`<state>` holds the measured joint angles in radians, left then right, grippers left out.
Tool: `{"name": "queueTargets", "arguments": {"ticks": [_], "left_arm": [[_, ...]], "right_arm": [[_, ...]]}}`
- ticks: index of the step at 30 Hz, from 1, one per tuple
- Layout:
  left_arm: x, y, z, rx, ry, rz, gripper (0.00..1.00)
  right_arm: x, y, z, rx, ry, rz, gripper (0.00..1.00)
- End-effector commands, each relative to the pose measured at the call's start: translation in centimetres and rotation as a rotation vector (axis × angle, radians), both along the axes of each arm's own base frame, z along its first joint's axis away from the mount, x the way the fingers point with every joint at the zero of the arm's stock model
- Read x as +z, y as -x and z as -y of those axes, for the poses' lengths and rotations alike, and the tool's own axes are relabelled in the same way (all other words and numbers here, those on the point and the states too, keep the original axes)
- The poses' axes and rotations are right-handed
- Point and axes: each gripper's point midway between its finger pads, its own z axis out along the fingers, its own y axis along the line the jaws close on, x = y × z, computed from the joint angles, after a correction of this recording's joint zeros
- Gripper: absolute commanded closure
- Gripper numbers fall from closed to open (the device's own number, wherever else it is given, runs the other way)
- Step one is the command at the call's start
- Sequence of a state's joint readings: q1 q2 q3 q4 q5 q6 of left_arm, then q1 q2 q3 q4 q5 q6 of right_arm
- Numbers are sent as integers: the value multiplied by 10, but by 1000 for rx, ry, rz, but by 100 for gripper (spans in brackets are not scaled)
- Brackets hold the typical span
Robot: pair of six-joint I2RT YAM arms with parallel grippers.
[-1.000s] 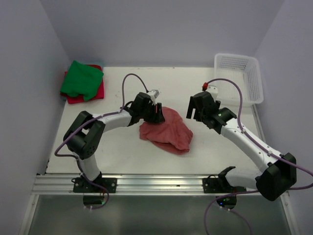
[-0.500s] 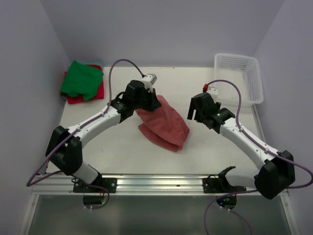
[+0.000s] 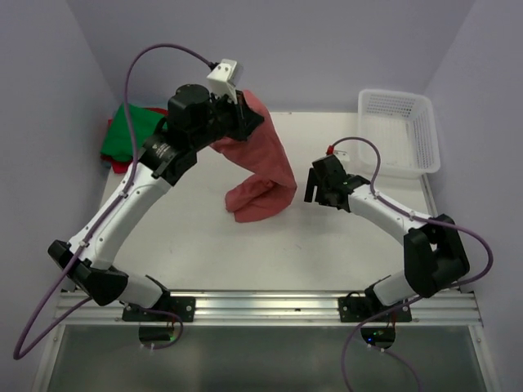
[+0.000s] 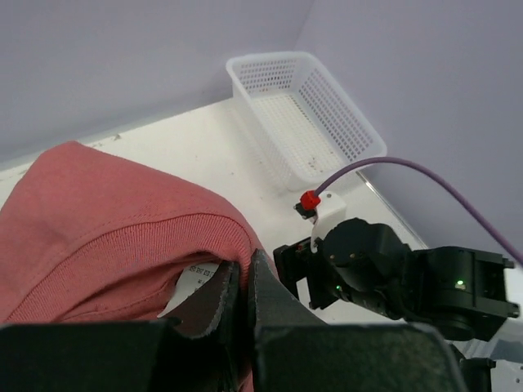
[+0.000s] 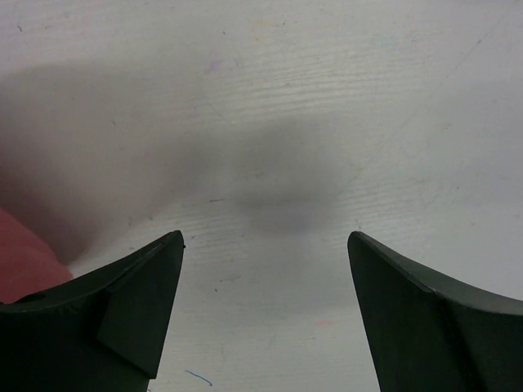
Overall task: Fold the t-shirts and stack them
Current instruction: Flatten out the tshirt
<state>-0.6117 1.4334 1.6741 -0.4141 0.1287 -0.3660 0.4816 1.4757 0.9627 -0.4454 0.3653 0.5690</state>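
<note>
- The brick-red tee (image 3: 263,167) hangs from the left fingers (image 3: 248,117), which are raised high over the back of the desk (image 3: 204,245). Its lower end lies bunched on the desk near the middle.
- The left fingers are closed on a stitched edge of the tee, right by the neck tag. I judge this is so the cloth drops under its own weight and opens out before it is laid flat.
- The right fingers (image 3: 313,186) are spread wide and hold nothing. They sit low over the desk, just beside the tee's lower end, and a corner of red shows at the left of the right wrist view. They look placed to take a second edge so the tee can be stretched between both arms.
- The green tee (image 3: 122,135) lies folded in the far left corner on the red-pink tee (image 3: 116,163). Only an edge of the red-pink one shows. That is likely the stack the brick-red tee will join.
- The basket (image 3: 425,131) stands at the far right, well apart from the tees.
- Writing: a white tag (image 4: 196,279) sits inside the gripped edge, and its print is too small to read. No brand or other text can be read anywhere.
</note>
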Motion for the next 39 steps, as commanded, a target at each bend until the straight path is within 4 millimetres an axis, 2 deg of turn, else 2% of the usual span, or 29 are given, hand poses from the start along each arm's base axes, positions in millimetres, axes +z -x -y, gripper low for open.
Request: {"name": "queueTargets", "arguments": {"ticks": [1, 3, 4, 6, 9, 14, 18, 20, 21, 23, 24, 25, 28, 29, 30, 32, 33, 34, 35, 36, 37, 38, 39], "left_arm": [[68, 13, -23, 48, 16, 136, 94], [87, 17, -27, 52, 28, 174, 91], [109, 23, -31, 51, 58, 213, 89], [121, 26, -30, 38, 73, 227, 88], [155, 42, -25, -31, 131, 272, 87], [176, 74, -12, -187, 204, 274, 85], [185, 97, -5, -306, 234, 277, 83], [182, 106, -1, -361, 233, 263, 83], [181, 107, 0, -372, 233, 256, 82], [176, 115, 4, -424, 233, 230, 82], [174, 118, 6, -447, 235, 221, 82], [173, 124, 8, -482, 235, 212, 82], [169, 124, 6, -468, 227, 198, 82], [169, 124, 5, -460, 222, 201, 82], [164, 122, 5, -453, 216, 190, 81], [164, 124, 1, -441, 218, 198, 81], [154, 121, 2, -436, 209, 179, 81], [154, 121, -1, -416, 209, 190, 81], [149, 118, -2, -404, 203, 183, 82], [129, 110, 1, -383, 182, 140, 81], [125, 106, -3, -348, 181, 145, 81], [94, 95, 2, -327, 149, 84, 81], [80, 86, 0, -285, 136, 64, 81]], "right_arm": [[14, -29, -23, 33, -82, 61, 14], [9, -31, -30, 42, -98, 41, 14], [4, -33, -32, 42, -100, 27, 14], [3, -35, -36, 40, -118, 30, 14], [0, -39, -39, 46, -124, 31, 13], [-1, -48, -43, 56, -122, 43, 12], [-2, -59, -51, 69, -142, 40, 10], [4, -68, -57, 80, -167, 57, 10], [0, -70, -61, 93, -185, 47, 9], [4, -80, -77, 140, -289, 38, 8], [-4, -84, -82, 154, -326, 16, 8], [2, -83, -100, 216, -447, -20, 7], [12, -93, -123, 298, -544, -7, 6], [22, -89, -138, 369, -616, -5, 6], [25, -86, -145, 407, -653, -11, 5], [31, -77, -154, 463, -698, -34, 5], [30, -74, -153, 471, -688, -38, 5], [27, -68, -152, 491, -658, -40, 5], [29, -64, -148, 487, -633, -41, 5], [28, -62, -146, 484, -611, -38, 4], [23, -57, -144, 489, -603, -48, 4], [25, -55, -143, 493, -605, -46, 4], [21, -52, -143, 490, -605, -61, 4]]}}
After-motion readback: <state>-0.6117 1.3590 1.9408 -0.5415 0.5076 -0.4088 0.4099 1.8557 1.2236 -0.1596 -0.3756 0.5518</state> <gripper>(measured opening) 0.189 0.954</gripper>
